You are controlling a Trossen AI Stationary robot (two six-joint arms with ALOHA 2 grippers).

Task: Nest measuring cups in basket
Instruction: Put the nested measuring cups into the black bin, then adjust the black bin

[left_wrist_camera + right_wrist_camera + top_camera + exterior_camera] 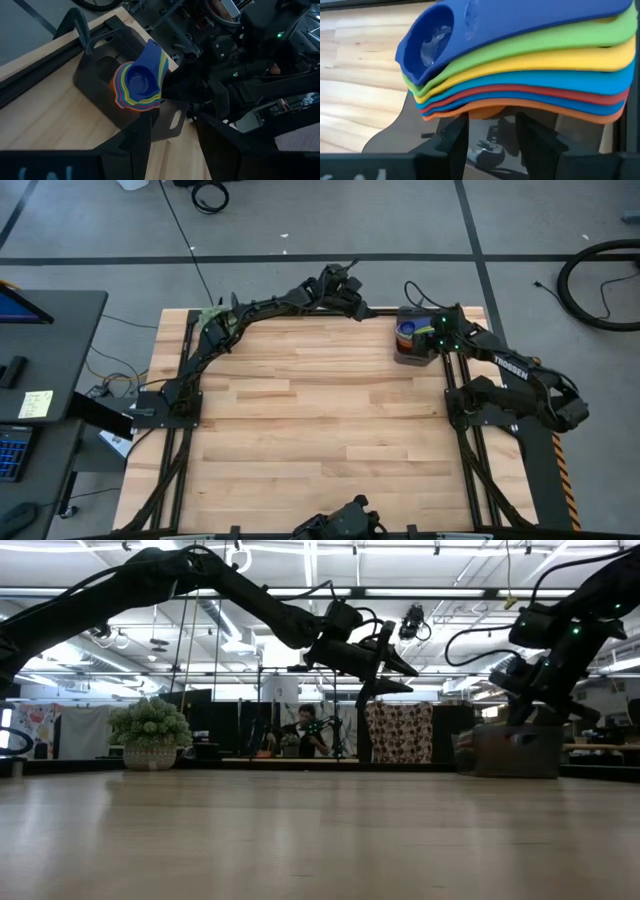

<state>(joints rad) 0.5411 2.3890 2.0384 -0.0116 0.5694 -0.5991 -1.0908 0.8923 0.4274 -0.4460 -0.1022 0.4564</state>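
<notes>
The measuring cups (137, 87) sit nested in one stack, dark blue on top and orange at the bottom. The stack lies tilted inside the dark grey basket (408, 352), which stands on the table near its far right corner. The flat handles (560, 55) fan out over the basket's rim. My right gripper (492, 122) is open just over the basket (436, 338), its fingertips close under the orange cup, with nothing between them. My left gripper (172, 137) hangs open in the air near the middle of the far edge (347, 288), pointing toward the basket.
A fuzzy green plant in a pot (150, 735) stands at the table's far left. The black arm frames (185, 395) run along both sides of the table. A person (305, 730) sits in the room behind. The wooden tabletop (320, 410) lies bare in the middle and near side.
</notes>
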